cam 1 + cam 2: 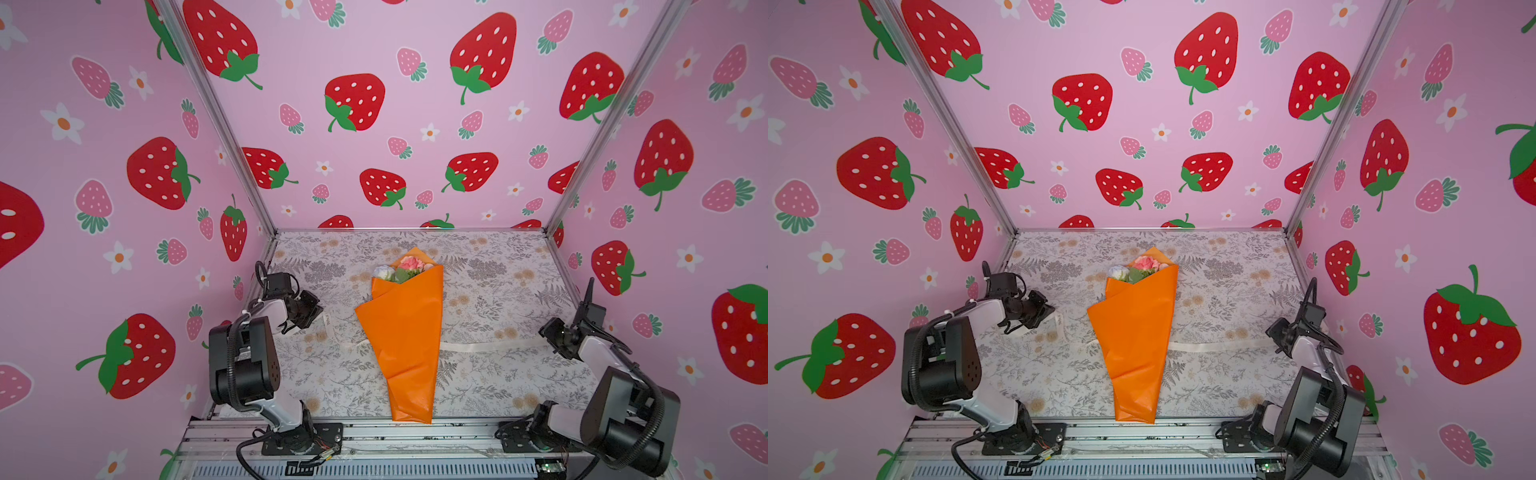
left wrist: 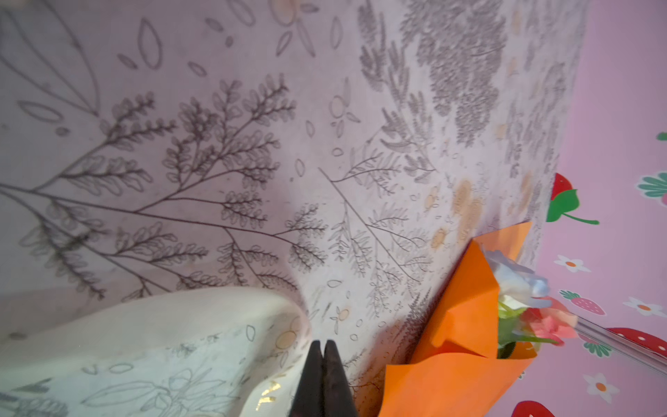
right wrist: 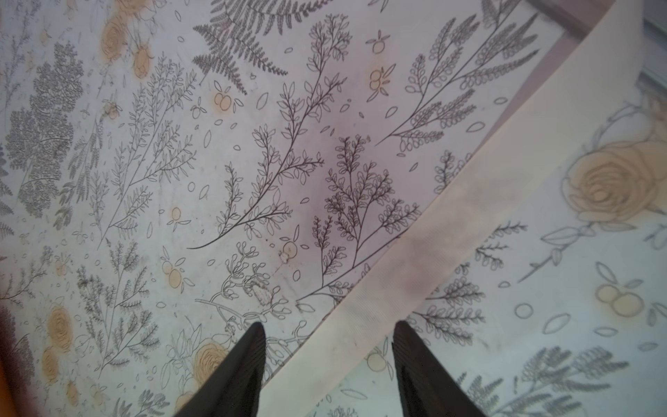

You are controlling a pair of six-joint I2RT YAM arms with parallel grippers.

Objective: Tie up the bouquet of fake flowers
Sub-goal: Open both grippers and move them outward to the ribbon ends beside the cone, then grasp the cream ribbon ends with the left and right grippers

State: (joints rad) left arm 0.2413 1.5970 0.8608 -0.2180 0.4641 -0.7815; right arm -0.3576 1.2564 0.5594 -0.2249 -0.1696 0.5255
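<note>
1. The bouquet [image 1: 405,268] [image 1: 1142,268] lies at the middle of the table [image 1: 498,270]. Its pink, white and peach heads point to 12 o'clock.
2. Its stems are hidden inside a cone of orange paper [image 1: 401,332]. The narrow end of the cone points to 6 o'clock and reaches the near edge of the table.
3. A cream ribbon [image 1: 478,347] runs flat across the table from 9 o'clock to 3 o'clock. It passes under the paper about halfway along the cone.
4. The left gripper [image 1: 318,313] sits at 9 o'clock of the paper, near it but apart.
5. In the left wrist view its jaws are pressed tightly together. The ribbon's end, which carries gold lettering, curls up off the table right against the fingers [image 2: 314,382].
6. I cannot tell whether the ribbon's edge is caught between them.
7. That view also shows the bouquet's heads at the open mouth of the paper.
8. The right gripper [image 1: 546,332] sits at 3 o'clock of the paper, well apart from it and close to the side wall [image 1: 665,208].
9. In the right wrist view its jaws stand wide, low over the table. The ribbon passes flat between the two fingers [image 3: 245,361], and neither visibly presses on it.
</note>
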